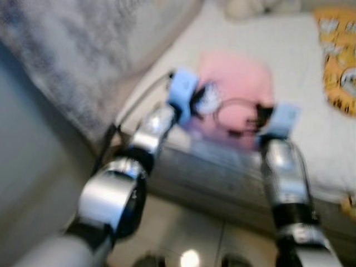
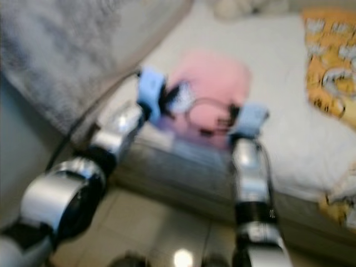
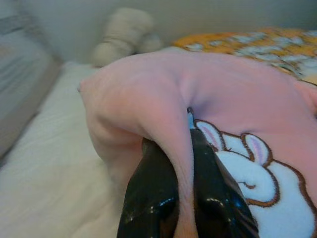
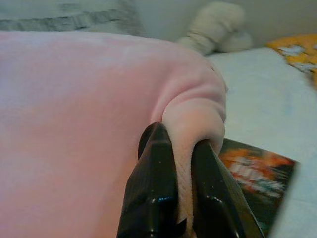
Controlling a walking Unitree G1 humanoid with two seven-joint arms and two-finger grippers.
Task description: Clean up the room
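Bedroom; white-sheeted bed [image 1: 289, 61] w/ grey blanket [image 1: 72, 50] bunched at its left side, tile floor below. All positions ref. the bed.

Item: pink cushion [image 1: 236, 83] w/ white rabbit print [image 3: 257, 193], lying near the bed's front edge, roughly mid-width. Orange patterned cloth [image 1: 336, 61] at the bed's right side; pale soft toy [image 3: 124, 34] at the far end; a printed book or magazine [image 4: 252, 173] on the sheet beside the cushion.

Left gripper [image 3: 190, 148]: fingers pinched on a fold at the cushion's left side. Right gripper [image 4: 181, 163]: fingers pinched on a fold at its right side.

Key relation: cushion spans betw. the two grippers, long axis approx. parallel to the bed's front edge; both arms equally near. Judgement: next move is a paired lift or fold; uneven pull could slip one fold.
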